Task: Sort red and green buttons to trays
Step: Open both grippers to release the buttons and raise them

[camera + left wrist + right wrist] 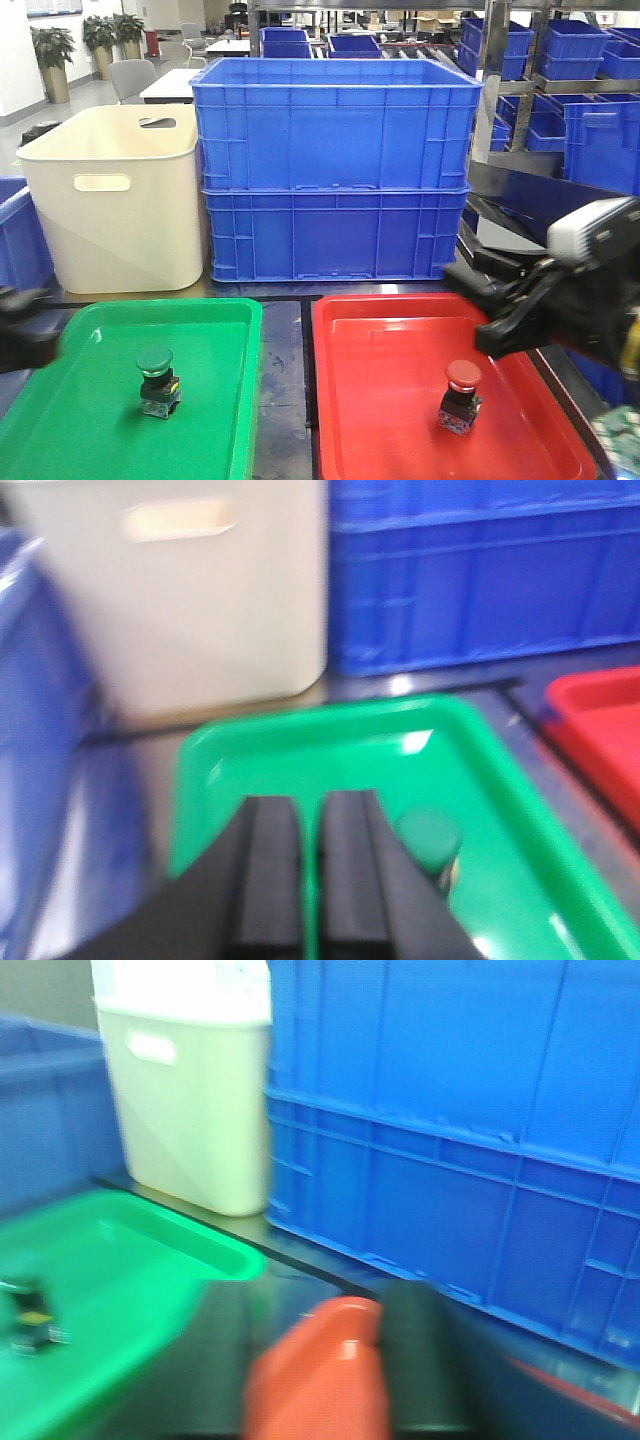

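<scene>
Front cam: green button (157,379) sits in the green tray (90,330), roughly mid-tray, a bit toward the near side. It's upright, long axis vertical, cap on top, dark base down on the tray floor. Red button (461,395) sits in the red tray (370,330), right of centre, also upright, cap up, base down. I see each one in the tray of its own colour. The trays lie side by side with a narrow dark gap between them.

Left gripper (308,880): on the left wrist cam I see the two black fingers (268,870) nearly together, only a thin slit between, nothing in them. It's clenched and empty, over the green tray, with the green button's cap just right of the right finger. I can't tell whether they touch; that frame is blurred. On the front cam it's only a dark smear at the left edge.

Right gripper (500,325): on the front cam it's dark and blurred, over the right rim of the red tray, above and right of the red button and apart from it. The right wrist cam is heavily smeared, so I can't tell whether it's released or clenched.

Behind the trays: cream tub (110,200) on the left, stacked blue crates (335,170) in the middle.
</scene>
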`<state>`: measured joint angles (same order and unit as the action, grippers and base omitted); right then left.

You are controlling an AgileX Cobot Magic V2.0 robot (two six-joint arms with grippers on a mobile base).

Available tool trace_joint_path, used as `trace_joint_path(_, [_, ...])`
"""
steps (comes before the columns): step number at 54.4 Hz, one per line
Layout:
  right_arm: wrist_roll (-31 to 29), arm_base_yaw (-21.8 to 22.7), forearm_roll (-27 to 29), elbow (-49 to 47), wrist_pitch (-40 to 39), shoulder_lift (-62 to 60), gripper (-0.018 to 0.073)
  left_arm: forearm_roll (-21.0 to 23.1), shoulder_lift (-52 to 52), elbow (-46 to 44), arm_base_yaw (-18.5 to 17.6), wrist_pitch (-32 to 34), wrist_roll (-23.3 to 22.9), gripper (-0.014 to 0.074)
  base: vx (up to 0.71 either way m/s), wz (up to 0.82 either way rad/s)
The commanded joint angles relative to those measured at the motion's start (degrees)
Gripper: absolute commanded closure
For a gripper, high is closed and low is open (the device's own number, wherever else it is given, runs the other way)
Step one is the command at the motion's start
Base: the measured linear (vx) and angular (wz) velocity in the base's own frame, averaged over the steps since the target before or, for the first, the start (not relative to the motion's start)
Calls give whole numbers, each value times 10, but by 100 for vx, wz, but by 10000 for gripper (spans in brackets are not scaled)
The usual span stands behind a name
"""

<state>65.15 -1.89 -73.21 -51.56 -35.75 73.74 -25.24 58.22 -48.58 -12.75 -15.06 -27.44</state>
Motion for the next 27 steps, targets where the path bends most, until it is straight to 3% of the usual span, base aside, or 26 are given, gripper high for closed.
trace_joint_path(1, [130, 1, -86, 3, 10, -73, 575, 35, -64, -20, -10, -79, 15, 605, 0, 0])
trace_joint_path(7, [243, 1, -181, 40, 39, -141, 572, 107, -125, -20, -11, -172, 94, 604, 0, 0])
trace_joint_path(18, [323, 1, -256, 100, 47, -231, 570, 284, -241, 32, -11, -221, 219, 604, 0, 0])
trace_joint_path(27, [323, 1, -285, 151, 48, -274, 570, 321, -331, 110, -11, -242, 247, 603, 0, 0])
